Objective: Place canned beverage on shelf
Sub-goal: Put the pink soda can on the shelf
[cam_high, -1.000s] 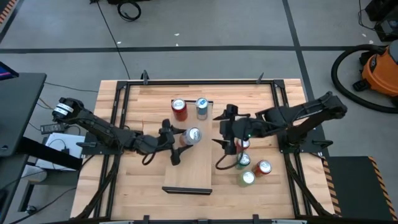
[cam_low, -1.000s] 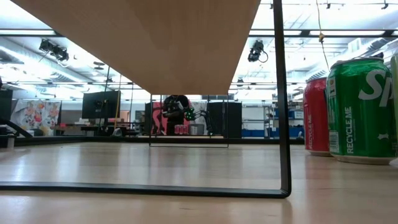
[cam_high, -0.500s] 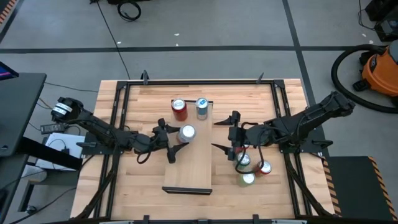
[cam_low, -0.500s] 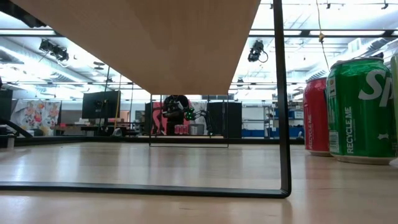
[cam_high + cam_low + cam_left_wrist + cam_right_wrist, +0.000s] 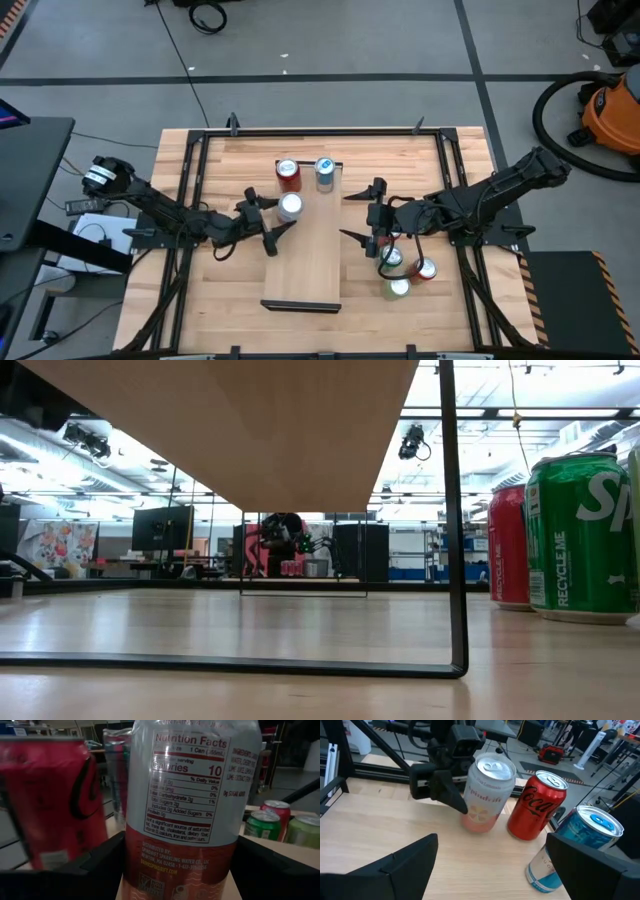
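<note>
A white and pink sparkling-water can (image 5: 290, 207) stands upright over the left part of the shelf (image 5: 315, 265), a light-wood board. My left gripper (image 5: 277, 214) reaches in from the table's left and is shut on this can (image 5: 190, 810). A red cola can (image 5: 288, 175) and a blue can (image 5: 324, 172) stand on the shelf's far end. My right gripper (image 5: 358, 214) is open and empty, right of the shelf, and its wrist view shows all three cans (image 5: 487, 795). My left gripper pinches the can's lower side wall (image 5: 150, 870) between its two fingers, one finger (image 5: 447, 792) on either side. The fingers come level from the table's left. The can is upright, its base at the board; whether it rests there I cannot tell.
Several cans stand on the table right of the shelf (image 5: 390, 258) (image 5: 425, 268) (image 5: 398, 288), close to my right gripper. The low view shows a green can (image 5: 580, 530), a red can (image 5: 508, 545) and the shelf's thin dark leg (image 5: 455, 520). The shelf's near half is bare.
My left gripper has drawn back toward the table's left and far edges with the can. The can was tilted and now stands upright, closer to the red can. My right gripper has turned a little, nearly in place.
</note>
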Controlling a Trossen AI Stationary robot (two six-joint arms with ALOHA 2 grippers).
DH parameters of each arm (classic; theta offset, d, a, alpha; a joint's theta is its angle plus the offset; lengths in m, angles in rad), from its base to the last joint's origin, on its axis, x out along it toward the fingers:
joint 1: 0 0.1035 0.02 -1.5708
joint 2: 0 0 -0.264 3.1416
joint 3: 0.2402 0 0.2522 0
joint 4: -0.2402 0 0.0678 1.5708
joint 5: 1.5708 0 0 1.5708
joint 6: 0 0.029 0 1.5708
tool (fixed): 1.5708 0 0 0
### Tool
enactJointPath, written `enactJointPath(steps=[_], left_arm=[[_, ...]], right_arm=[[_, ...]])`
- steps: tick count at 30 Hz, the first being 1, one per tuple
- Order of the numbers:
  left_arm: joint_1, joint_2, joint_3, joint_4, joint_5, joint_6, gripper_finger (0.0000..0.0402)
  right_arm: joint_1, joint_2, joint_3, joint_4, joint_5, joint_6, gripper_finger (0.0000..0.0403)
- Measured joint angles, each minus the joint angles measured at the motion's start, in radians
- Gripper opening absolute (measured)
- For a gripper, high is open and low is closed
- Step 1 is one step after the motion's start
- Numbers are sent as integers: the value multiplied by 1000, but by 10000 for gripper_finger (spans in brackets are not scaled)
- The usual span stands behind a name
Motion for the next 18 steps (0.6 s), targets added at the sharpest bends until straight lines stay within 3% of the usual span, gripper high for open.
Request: enactJointPath(steps=[7,18], left_arm=[[47,0,-92,145,-1,-21,304],[103,0,-118,154,60,-79,313]], right_arm=[[0,0,0,10,-20,1,382],[-1,1,0,19,-29,1,382]])
